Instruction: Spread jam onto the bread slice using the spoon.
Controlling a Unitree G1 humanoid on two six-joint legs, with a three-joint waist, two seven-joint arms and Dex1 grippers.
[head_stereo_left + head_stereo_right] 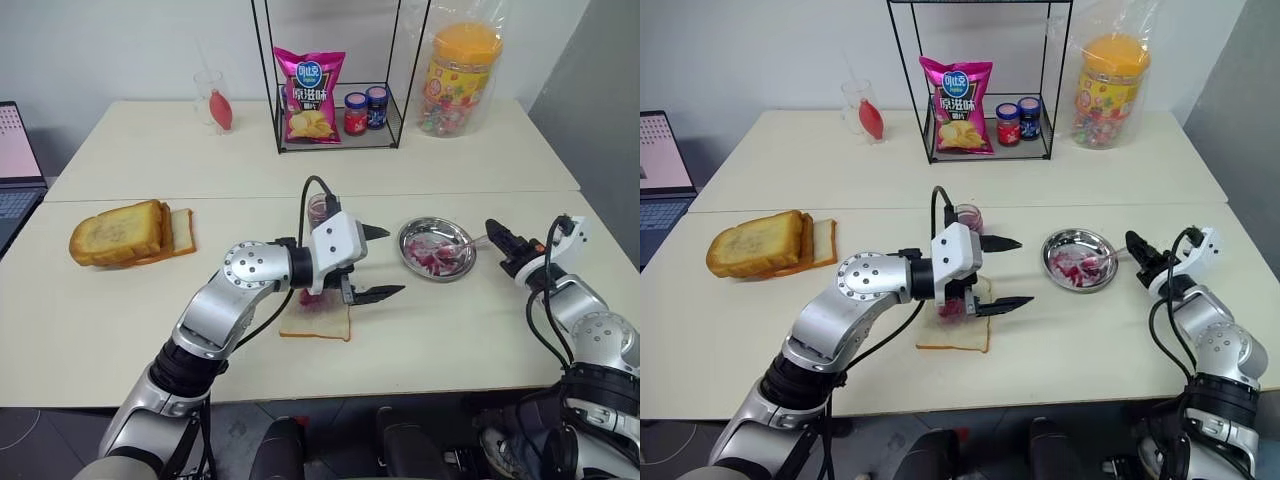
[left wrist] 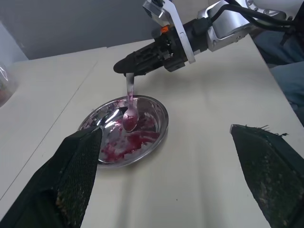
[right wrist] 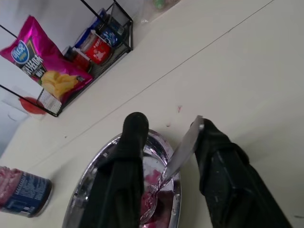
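left gripper [image 1: 374, 264] gapes wide mid-table; right gripper [image 3: 166, 130] reaches in level, fingers parted.

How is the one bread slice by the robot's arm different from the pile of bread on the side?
The bread slice is pale white, while the pile of bread looks toasted golden brown. The bread slice lies alone and flat on the table, while the pile of bread has several slices leaning together. The bread slice has purple-red jam on it, while the pile of bread looks plain. Both sit on the same light table.
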